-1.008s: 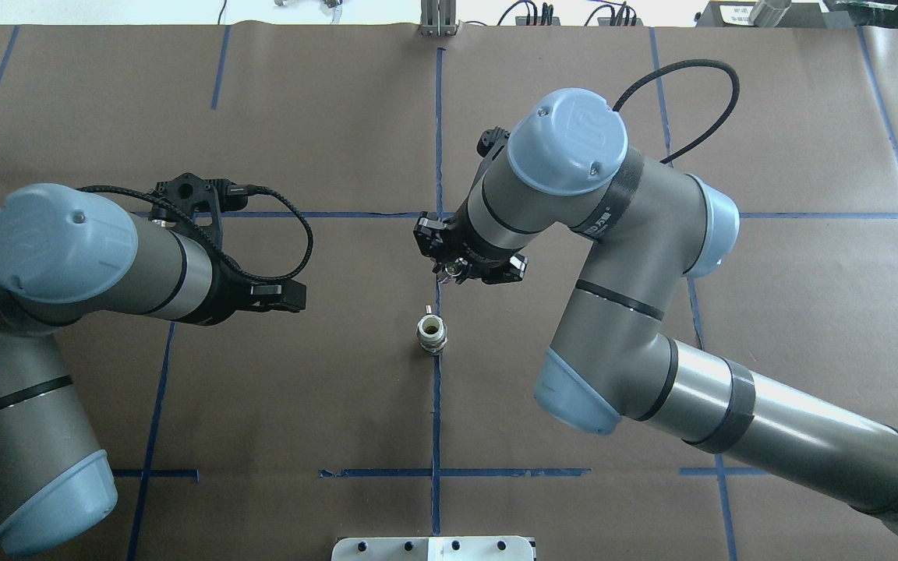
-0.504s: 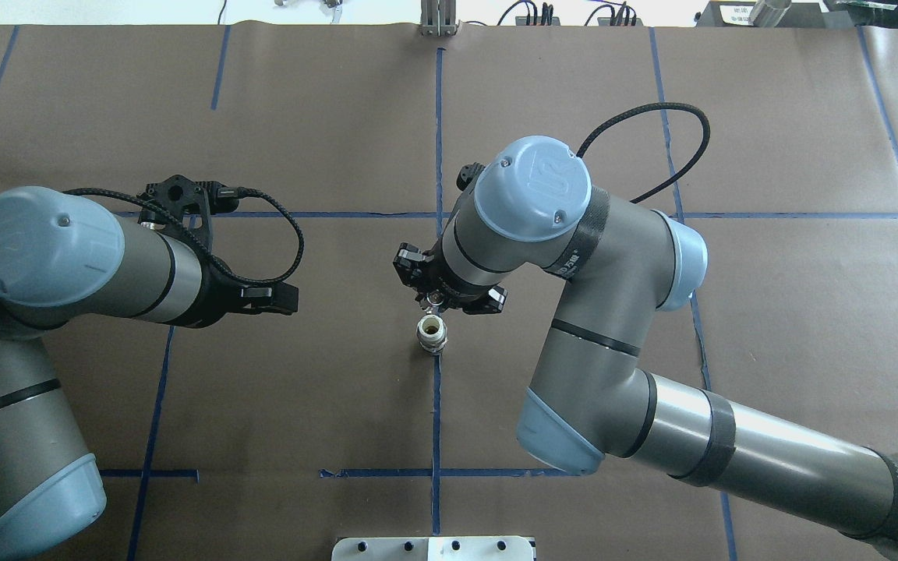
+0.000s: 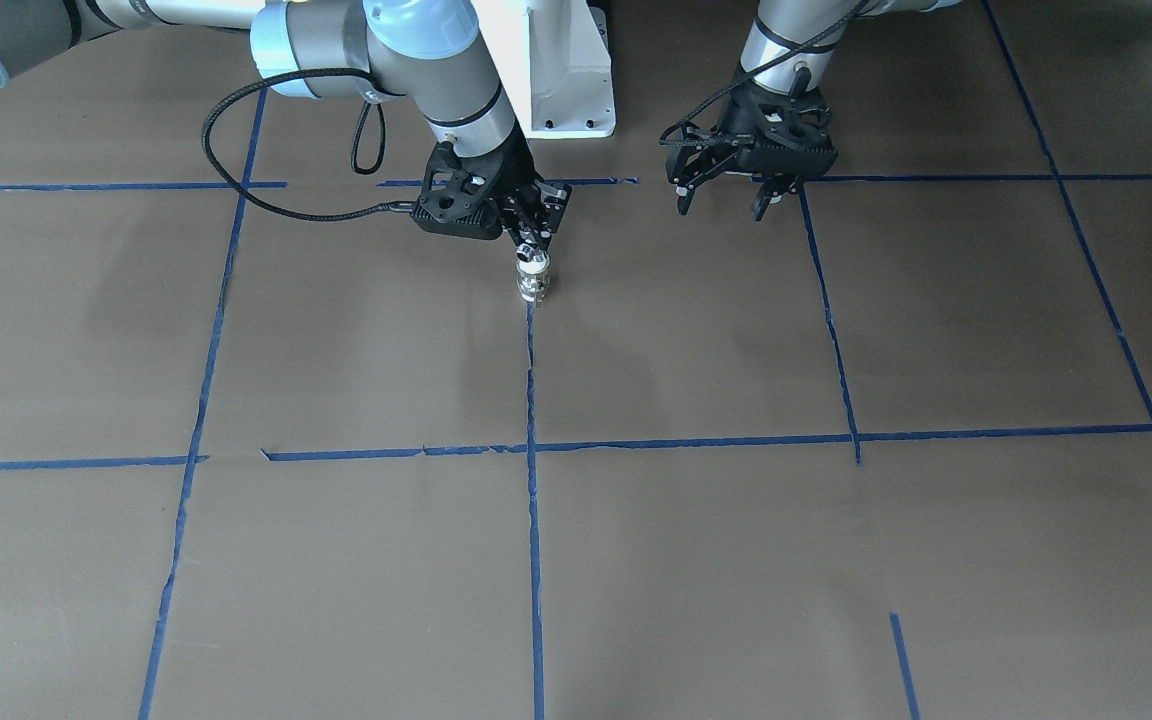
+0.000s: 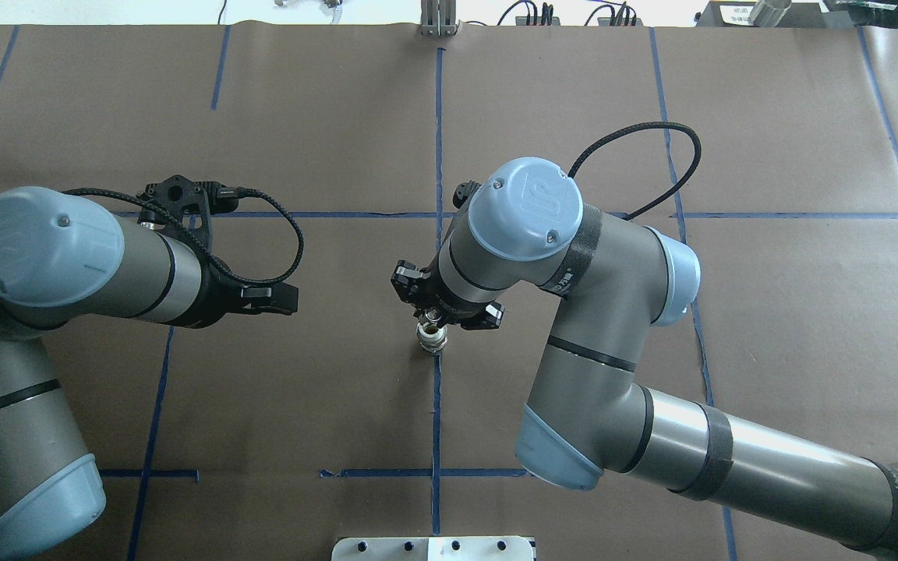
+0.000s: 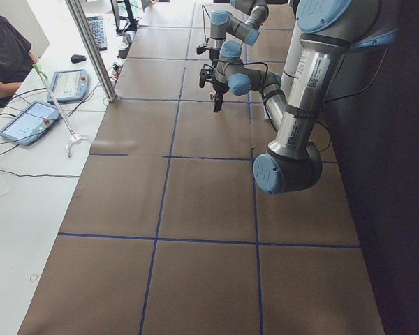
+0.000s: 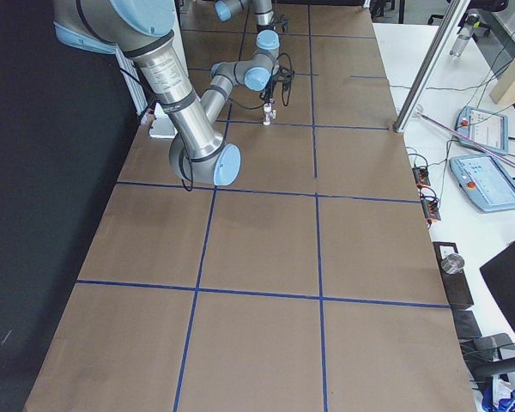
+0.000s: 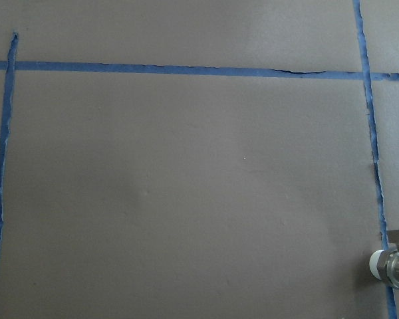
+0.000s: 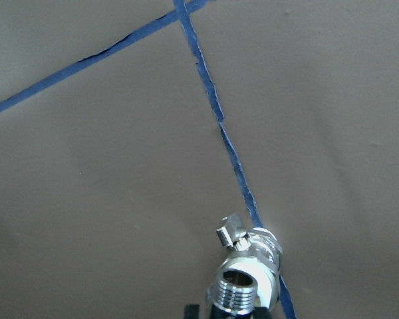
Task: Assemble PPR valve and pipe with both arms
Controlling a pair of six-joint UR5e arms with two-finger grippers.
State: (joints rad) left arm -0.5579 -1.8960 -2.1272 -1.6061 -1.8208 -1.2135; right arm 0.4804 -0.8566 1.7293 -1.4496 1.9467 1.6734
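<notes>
Right claw [image 3: 534, 238]: we record it pinching the pipe [image 8: 241, 287], a chrome threaded stub held directly above the PPR valve [image 3: 533, 288].
PPR valve: upright on the desk [image 3: 336, 340], standing on a blue tape line [image 3: 532, 390]. We cannot tell whether pipe and valve touch.
Left claw [image 3: 726, 198]: fingers spread, hanging above the desk, well apart from the valve.
</notes>
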